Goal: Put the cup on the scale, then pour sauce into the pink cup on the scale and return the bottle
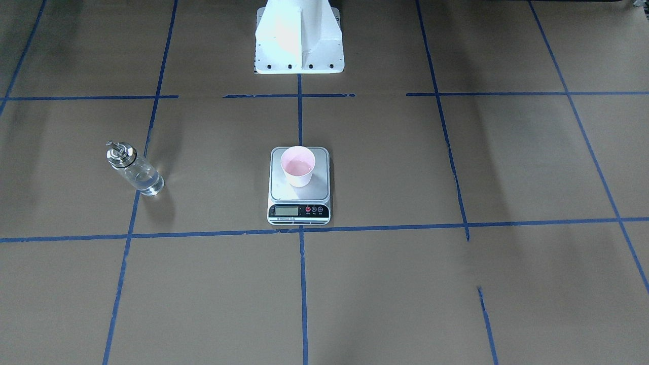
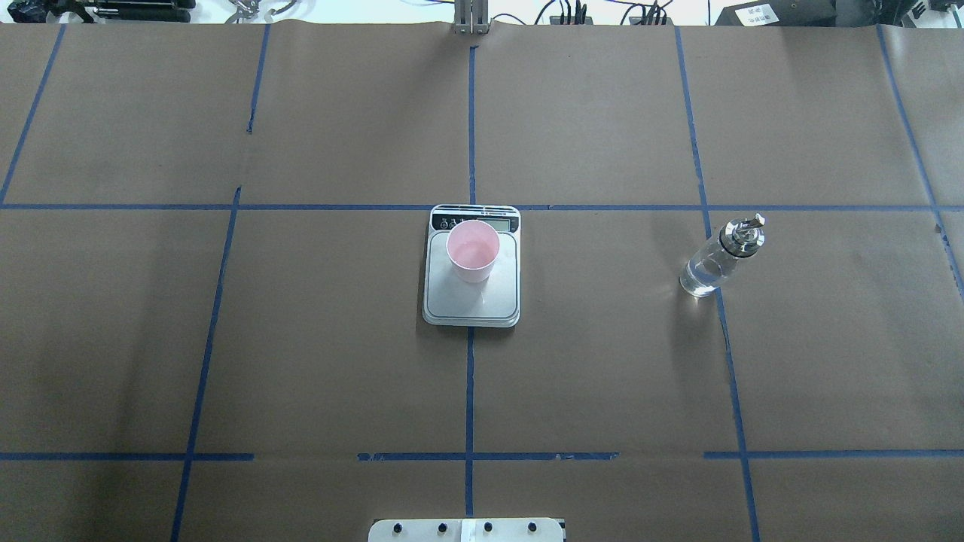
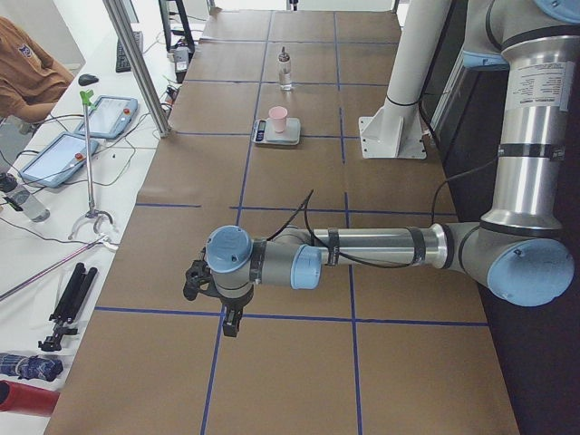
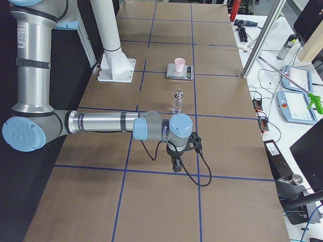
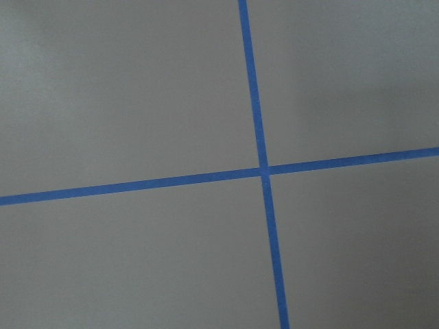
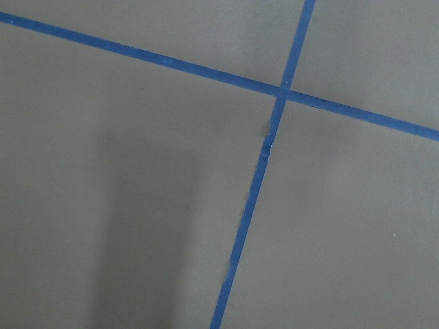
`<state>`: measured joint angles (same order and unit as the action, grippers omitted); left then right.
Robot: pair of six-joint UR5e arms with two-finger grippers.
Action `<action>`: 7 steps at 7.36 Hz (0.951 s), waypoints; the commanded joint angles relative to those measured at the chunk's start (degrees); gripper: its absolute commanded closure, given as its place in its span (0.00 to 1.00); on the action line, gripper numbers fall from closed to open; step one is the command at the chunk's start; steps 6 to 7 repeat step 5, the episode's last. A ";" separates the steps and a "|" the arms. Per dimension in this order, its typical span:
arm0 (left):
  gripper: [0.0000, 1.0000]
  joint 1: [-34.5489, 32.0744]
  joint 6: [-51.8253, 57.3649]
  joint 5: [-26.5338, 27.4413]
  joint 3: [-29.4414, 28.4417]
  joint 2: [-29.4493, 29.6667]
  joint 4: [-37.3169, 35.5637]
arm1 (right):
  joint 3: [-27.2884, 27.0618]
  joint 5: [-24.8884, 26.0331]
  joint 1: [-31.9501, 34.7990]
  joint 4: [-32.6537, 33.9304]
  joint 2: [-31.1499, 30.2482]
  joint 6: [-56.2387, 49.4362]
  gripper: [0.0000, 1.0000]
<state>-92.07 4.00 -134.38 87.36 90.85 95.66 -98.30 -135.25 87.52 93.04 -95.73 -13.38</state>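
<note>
Overhead exterior footage was filled by a wide table covered in brown paper (image 2: 602, 361), which was divided into squares by blue tape lines (image 2: 470, 128). A white robot pedestal (image 1: 299, 38) was seen at the middle of the table's robot-side edge.

The silver and blue left arm (image 3: 381, 246) was stretched low over the table's left end, and the matching right arm (image 4: 101, 122) was stretched likewise over the right end. Both were well apart from the task's things. The left gripper (image 3: 232, 323) and the right gripper (image 4: 176, 165) were each pointed down above a tape crossing. They were shown only in the side views, so the spread of their fingers could not be told. Only paper and tape were shown by both wrist cameras.

A flat square digital scale with a silver-grey platform and black display panel (image 2: 471, 301) was set at the table's centre, astride the middle tape line. A small clear glass bottle with a shiny metal cap and spout (image 2: 712, 263) was stood upright to the right of the scale, well apart from it and just beside a tape line. A small pale pink tapered cup (image 2: 472, 252) was stood upright on the platform's far half, near the display panel. Clear colourless sauce (image 2: 699, 280) was visible in the bottle's lower part.
</note>
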 commanded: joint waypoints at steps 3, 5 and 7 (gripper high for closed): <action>0.00 0.05 0.48 0.09 0.00 -1.29 -4.34 | 0.56 0.08 -0.16 0.03 0.37 0.37 0.00; 0.00 0.05 0.48 0.00 0.53 -1.03 -4.70 | 0.56 0.08 -0.25 -0.05 0.46 0.63 0.00; 0.00 0.05 0.48 0.00 0.53 -1.03 -4.70 | 0.56 0.08 -0.25 -0.05 0.46 0.63 0.00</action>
